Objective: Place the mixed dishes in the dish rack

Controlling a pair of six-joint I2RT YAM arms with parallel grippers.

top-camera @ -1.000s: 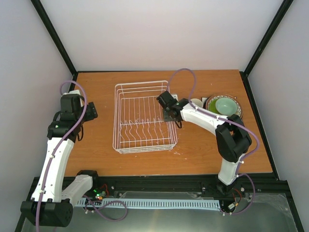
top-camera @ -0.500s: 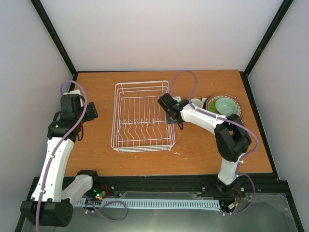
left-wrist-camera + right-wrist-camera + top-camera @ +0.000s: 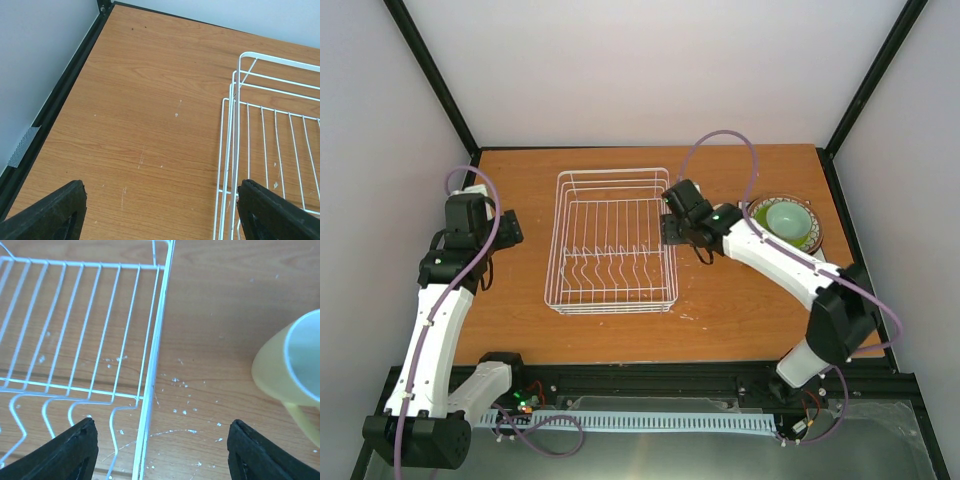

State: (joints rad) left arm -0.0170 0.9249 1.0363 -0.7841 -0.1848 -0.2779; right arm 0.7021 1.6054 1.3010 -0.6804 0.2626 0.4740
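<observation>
Dish rack (image 3: 553,250) shifts left as the right hand (image 3: 162,455) releases it, wide and empty; yellow cup (image 3: 280,365) likely next.

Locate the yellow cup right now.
Right wrist view, far right edge: the yellow cup sits on the table, apart from and to the right of the dish rack's side rim.

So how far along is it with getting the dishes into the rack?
Nothing looks done: the dish rack holds no dishes. Nothing is in hand; left gripper and right gripper are open, the right one by the rack's rim near the yellow cup. All is left: that cup, plus the pale mint bowl atop the stacked plates.
</observation>
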